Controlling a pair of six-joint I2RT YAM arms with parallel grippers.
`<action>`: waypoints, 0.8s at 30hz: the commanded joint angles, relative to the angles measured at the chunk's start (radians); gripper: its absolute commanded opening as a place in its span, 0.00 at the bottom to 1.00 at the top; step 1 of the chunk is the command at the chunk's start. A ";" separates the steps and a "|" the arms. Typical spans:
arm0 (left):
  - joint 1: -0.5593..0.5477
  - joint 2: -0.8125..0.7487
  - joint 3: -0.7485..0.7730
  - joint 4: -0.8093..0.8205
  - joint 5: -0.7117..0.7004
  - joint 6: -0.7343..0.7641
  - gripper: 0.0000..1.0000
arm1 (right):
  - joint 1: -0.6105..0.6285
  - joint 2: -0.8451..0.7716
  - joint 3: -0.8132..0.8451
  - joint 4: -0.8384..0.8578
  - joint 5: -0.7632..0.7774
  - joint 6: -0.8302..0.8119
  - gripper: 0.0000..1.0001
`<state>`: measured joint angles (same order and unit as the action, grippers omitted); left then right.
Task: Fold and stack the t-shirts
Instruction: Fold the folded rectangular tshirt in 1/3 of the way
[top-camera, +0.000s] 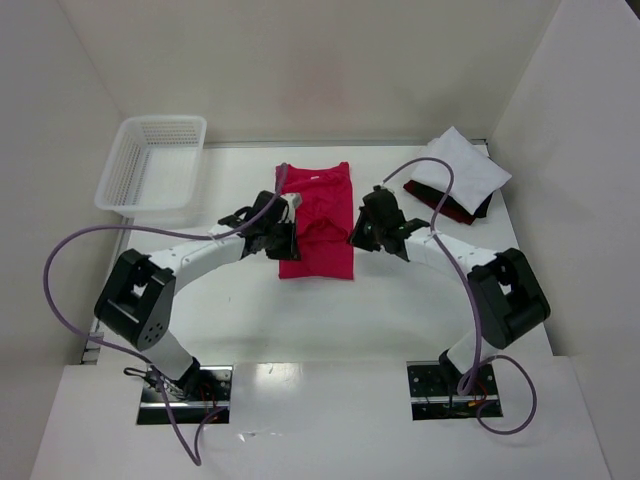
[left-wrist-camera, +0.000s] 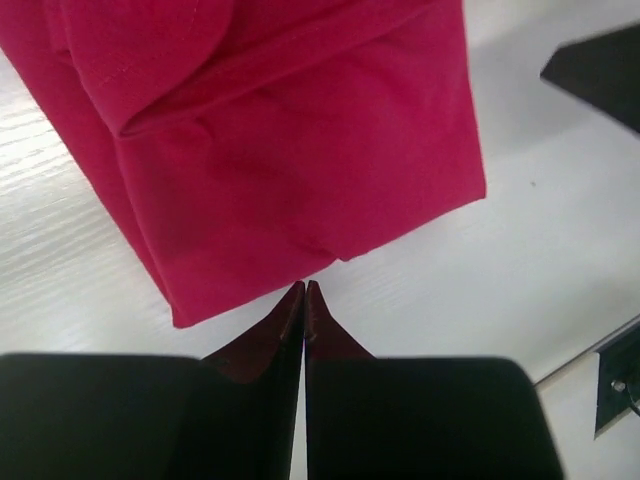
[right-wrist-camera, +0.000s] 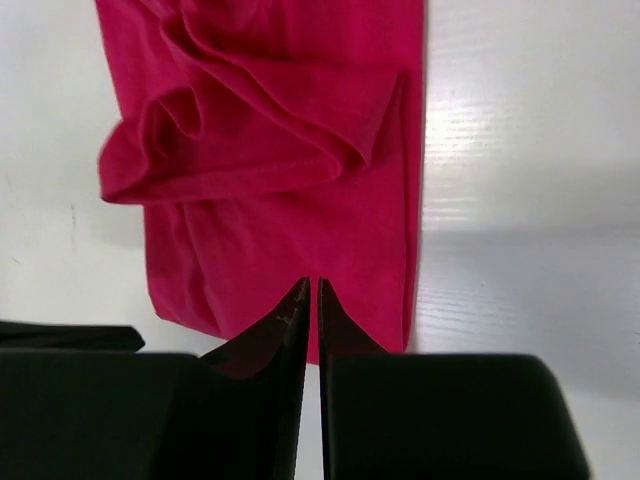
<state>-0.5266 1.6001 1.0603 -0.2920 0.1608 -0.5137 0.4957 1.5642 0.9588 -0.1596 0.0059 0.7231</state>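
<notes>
The crimson red t-shirt (top-camera: 316, 222) lies in the middle of the table as a long narrow strip, rumpled near its middle. It fills only part of the left wrist view (left-wrist-camera: 300, 150) and the right wrist view (right-wrist-camera: 290, 150). My left gripper (top-camera: 283, 240) is shut and empty, its tips (left-wrist-camera: 304, 286) just off the shirt's near-left edge. My right gripper (top-camera: 358, 232) is shut and empty, its tips (right-wrist-camera: 309, 282) over the shirt's right edge. The folded white t-shirt (top-camera: 462, 168) lies on the dark maroon-black t-shirt (top-camera: 452, 207) at the back right.
A white plastic mesh basket (top-camera: 152, 165) stands at the back left. White walls enclose the table on three sides. Purple cables loop off both arms. The other arm's dark gripper shows at the edge of each wrist view.
</notes>
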 joint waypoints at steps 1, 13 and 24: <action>-0.001 0.059 0.024 0.057 -0.032 -0.029 0.06 | 0.020 0.010 -0.014 0.064 0.002 0.010 0.11; 0.013 0.290 0.219 0.010 -0.179 -0.008 0.06 | 0.020 0.138 0.080 0.074 0.008 0.001 0.13; 0.072 0.425 0.383 0.010 -0.245 0.014 0.06 | 0.020 0.257 0.172 0.074 0.005 -0.008 0.17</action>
<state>-0.4728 1.9816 1.3880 -0.2913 -0.0475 -0.5228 0.5102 1.8057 1.0683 -0.1280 -0.0074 0.7269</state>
